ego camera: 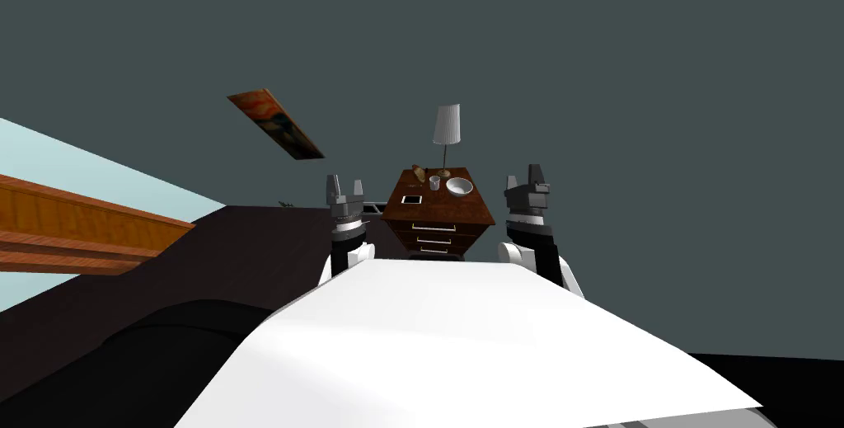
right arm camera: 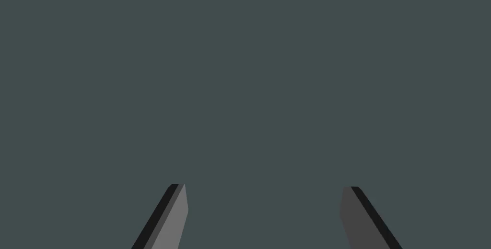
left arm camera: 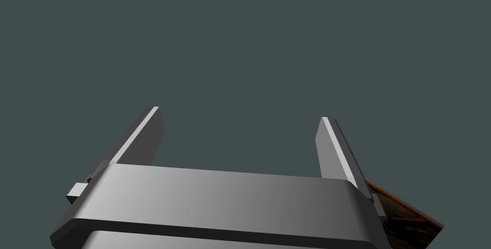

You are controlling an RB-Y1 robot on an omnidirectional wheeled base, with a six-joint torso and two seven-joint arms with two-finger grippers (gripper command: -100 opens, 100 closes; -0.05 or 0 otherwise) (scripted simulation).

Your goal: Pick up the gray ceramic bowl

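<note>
A pale grey-white bowl (ego camera: 460, 186) sits on top of a dark wooden dresser (ego camera: 439, 210), towards its right side, in the head view. My left gripper (ego camera: 344, 185) is raised to the left of the dresser, well short of the bowl, and its fingers stand apart with nothing between them. To the dresser's right my right gripper (ego camera: 525, 177) is held up, also open and empty. The left wrist view shows the left gripper (left arm camera: 239, 112) open before a wall; the right gripper (right arm camera: 263, 186) is open in the right wrist view.
On the dresser top stand a white-shaded lamp (ego camera: 447, 129), a small white cup (ego camera: 434, 182), a brown object (ego camera: 419, 174) and a flat white-framed item (ego camera: 411, 199). A framed picture (ego camera: 275, 124) hangs on the grey wall. An orange-brown wooden piece lies left.
</note>
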